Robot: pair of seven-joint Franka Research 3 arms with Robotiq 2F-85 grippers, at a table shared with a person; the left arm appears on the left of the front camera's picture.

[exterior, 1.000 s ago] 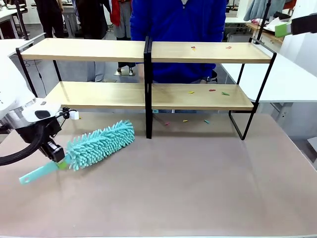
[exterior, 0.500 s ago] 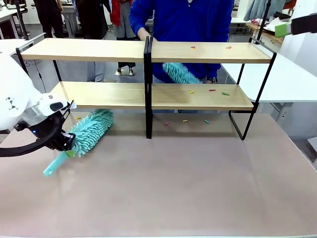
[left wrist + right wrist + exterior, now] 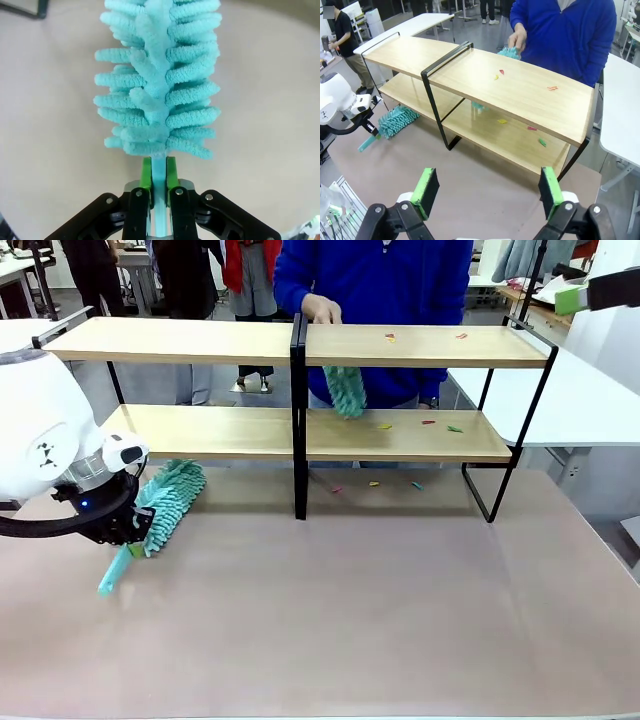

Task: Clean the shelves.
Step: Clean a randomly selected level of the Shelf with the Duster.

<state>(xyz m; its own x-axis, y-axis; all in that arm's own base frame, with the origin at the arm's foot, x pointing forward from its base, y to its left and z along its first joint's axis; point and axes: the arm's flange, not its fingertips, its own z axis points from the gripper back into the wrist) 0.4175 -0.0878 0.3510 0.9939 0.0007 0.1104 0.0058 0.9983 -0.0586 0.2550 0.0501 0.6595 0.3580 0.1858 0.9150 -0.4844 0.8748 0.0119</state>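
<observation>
1. Table (image 3: 400,620): a pinkish-beige top that carries the shelves.
2. The shelves (image 3: 200,340) stand along the table's far edge. Their long axis runs left to right, parallel to that edge, and the open front faces the robot's side. The right wrist view looks down on the top boards (image 3: 485,75); the front view looks in between the tiers.
3. Person (image 3: 380,280): at the far edge, with one hand (image 3: 322,309) at the top board beside the centre post. A second duster (image 3: 345,390) hangs between the tiers just right of the post, head down.
4. Left gripper (image 3: 135,538): near the table's left edge. The front view shows its fingers below the wrist. The left wrist view shows the pads (image 3: 146,172) clamped narrow on the handle of a teal duster (image 3: 157,85). That duster's axis slants from near-left to far-right, with the head (image 3: 170,495) pointing at the lower left board. Whether it touches the board cannot be told.
5. Right gripper (image 3: 489,186): jaws wide apart with nothing between them, above the table's near side.
6. Coloured scraps (image 3: 428,423): on both right-hand boards. The front view adds some on the table beneath.
</observation>
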